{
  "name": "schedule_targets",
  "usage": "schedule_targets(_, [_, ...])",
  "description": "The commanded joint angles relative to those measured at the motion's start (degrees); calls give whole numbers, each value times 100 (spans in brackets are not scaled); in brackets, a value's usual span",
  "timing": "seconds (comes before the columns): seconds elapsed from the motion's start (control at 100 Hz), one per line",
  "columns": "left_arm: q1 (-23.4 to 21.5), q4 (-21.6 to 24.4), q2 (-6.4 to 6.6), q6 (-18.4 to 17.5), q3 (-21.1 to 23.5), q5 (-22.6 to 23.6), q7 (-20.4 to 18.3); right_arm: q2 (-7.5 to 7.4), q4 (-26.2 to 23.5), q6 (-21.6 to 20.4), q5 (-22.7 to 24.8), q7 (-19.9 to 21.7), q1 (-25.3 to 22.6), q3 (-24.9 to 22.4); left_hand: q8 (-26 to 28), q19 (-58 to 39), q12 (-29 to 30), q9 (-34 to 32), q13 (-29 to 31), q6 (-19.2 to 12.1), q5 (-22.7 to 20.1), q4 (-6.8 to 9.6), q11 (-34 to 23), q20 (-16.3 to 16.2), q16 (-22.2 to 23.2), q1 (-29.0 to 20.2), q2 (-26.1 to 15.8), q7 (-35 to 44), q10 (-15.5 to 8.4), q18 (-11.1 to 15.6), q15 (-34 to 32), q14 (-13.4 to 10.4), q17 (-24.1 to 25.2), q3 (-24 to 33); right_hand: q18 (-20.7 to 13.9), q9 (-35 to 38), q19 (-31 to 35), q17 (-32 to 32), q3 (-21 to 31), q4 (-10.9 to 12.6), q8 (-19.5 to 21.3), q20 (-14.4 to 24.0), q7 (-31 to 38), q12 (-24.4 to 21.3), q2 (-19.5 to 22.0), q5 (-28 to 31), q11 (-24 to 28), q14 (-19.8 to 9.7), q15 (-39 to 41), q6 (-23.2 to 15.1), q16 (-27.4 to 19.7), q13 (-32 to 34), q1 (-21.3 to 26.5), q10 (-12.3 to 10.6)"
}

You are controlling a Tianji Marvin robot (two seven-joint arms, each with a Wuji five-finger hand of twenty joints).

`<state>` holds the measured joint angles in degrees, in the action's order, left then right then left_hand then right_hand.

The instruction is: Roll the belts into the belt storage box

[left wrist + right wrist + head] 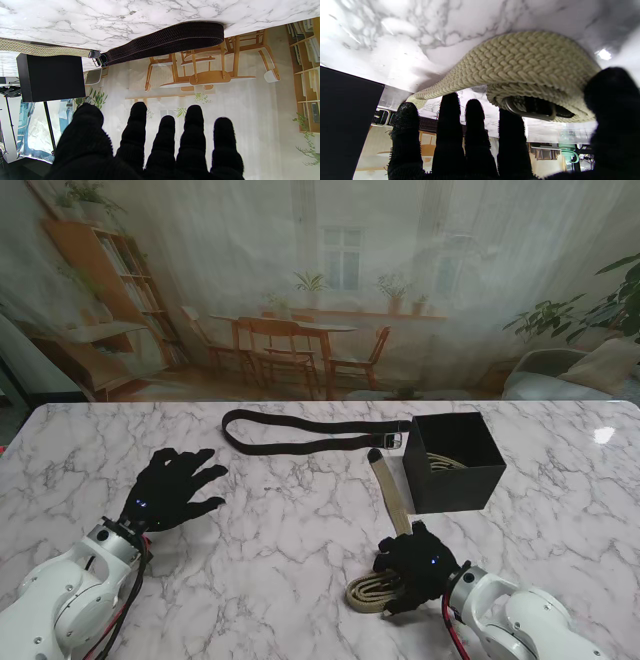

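A black storage box (455, 472) stands right of centre with a rolled beige belt (447, 462) inside it. A dark brown belt (310, 432) lies in a long flat loop left of the box. A second beige belt (390, 500) runs from beside the box toward me and ends in a partly rolled coil (368, 592). My right hand (418, 565) rests over that coil. In the right wrist view the coil (520, 62) with its buckle (530, 110) sits between thumb and index finger. My left hand (170, 488) is held open above the table with spread fingers, apart from both belts.
The box (52, 77) and the dark belt (170, 40) lie ahead of the left hand (150, 150). The marble table (300, 520) ends at a far edge behind the dark belt, in front of a printed room backdrop.
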<state>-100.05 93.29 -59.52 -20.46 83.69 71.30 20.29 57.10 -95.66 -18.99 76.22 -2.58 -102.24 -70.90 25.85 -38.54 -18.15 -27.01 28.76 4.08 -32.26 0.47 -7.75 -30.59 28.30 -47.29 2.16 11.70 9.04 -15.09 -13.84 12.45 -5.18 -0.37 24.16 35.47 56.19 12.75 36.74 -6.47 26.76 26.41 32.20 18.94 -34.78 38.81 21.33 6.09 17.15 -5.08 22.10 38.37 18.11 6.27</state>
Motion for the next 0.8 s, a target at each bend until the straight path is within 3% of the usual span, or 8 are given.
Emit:
schedule_targets(0.0, [-12,-2,-3,5,-8,3,-58,-17,91,68,82,-108,9,62,-1,-14,38,255,-203,120,211,-105,93,-60,38,-6,-309,-55,64,-80,-59,-35,116,-134,-46,-46,-33,-19,-117,239,393,98,587,2,-287,426,5,16,-112,-463,-39,-15,421,59])
schedule_targets(0.02, [-12,-3,-2,4,-7,6,-54,-15,111,94,82,-156,18,82,-1,-14,38,257,-202,125,210,-104,94,-60,38,-6,-310,-55,63,-77,-59,-34,117,-133,-57,28,-14,4,-258,271,594,107,875,19,-212,659,49,8,-80,-674,-24,27,704,15])
schedule_targets(0.07, [-11,-5,-2,0,-6,9,-48,-9,171,167,78,-315,45,135,-1,-17,38,257,-196,117,210,-105,93,-62,39,-3,-305,-55,51,-79,-62,-39,112,-135,-50,214,44,56,-700,109,49,117,1821,110,-159,864,183,-41,2,-1175,19,130,1305,-69])
schedule_targets(0.16, [-13,-5,-1,1,-4,12,-45,7,240,287,62,-558,82,203,-1,-13,38,262,-202,118,211,-105,94,-61,39,-2,-308,-54,51,-74,-60,-34,118,-135,-15,528,89,72,534,-464,-530,101,2870,284,-336,1504,345,-82,134,-1652,99,267,968,-213])
schedule_targets(0.33, [-21,-1,-2,-3,5,18,-24,55,307,501,-133,-723,134,334,0,-10,37,261,-206,124,212,-104,91,-61,39,-5,-307,-54,66,-75,-59,-44,117,-131,173,818,-27,21,960,-509,-826,26,2892,209,-74,2473,184,204,-93,-1414,-63,299,561,-373])
schedule_targets(0.43, [-29,4,-2,-2,15,22,-16,65,395,664,-130,-910,207,472,0,-8,38,268,-209,121,213,-105,94,-60,38,3,-307,-54,57,-70,-57,-33,116,-134,123,1467,-7,22,1038,-411,-946,38,2740,342,269,2496,508,-60,92,-1282,40,610,474,-713])
schedule_targets(0.62, [-42,13,-3,-8,28,26,-1,123,478,1051,-301,-1105,268,652,1,-6,39,273,-212,127,211,-105,95,-61,38,6,-308,-53,51,-69,-56,-42,119,-134,44,3470,89,202,950,-387,-871,81,2304,1526,151,1458,2252,-425,1059,-908,706,1762,721,-571])
schedule_targets(0.79, [-40,10,-3,-15,29,29,15,112,571,1056,-259,-1219,349,738,1,-3,42,302,-224,119,217,-106,105,-61,37,7,-308,-54,61,-55,-52,-44,120,-134,-108,4136,197,451,1529,-356,-1299,44,1167,1547,54,890,2781,-621,1300,-154,870,2298,693,-931])
